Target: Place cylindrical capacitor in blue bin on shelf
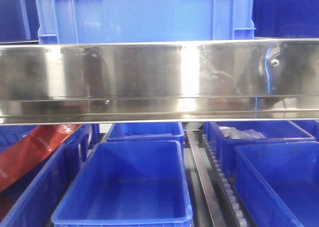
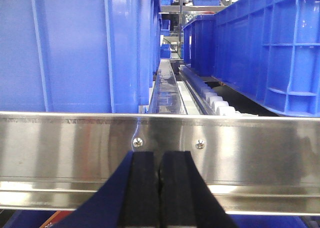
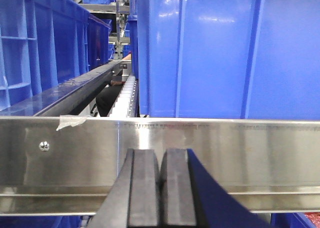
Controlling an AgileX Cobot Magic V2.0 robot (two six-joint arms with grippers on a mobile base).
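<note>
Steel shelf (image 2: pixel 75 153) rail faces both closed hands (image 2: pixel 159 188).

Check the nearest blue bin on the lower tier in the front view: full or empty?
Empty. The blue bin shows only its bare blue floor and inner walls; no capacitor or other part lies inside.

Steel rail bars the way; open bins lie below it

In the front view the shelf's (image 1: pixel 159 80) broad front rail spans the whole width, with a big blue crate (image 1: pixel 144 13) packed on top. Under it, the blue bin (image 1: pixel 127 187) stands open-topped, between a neighbouring bin (image 1: pixel 279 182) and a red box (image 1: pixel 35 150); a roller track (image 1: pixel 227 184) runs alongside.
</note>
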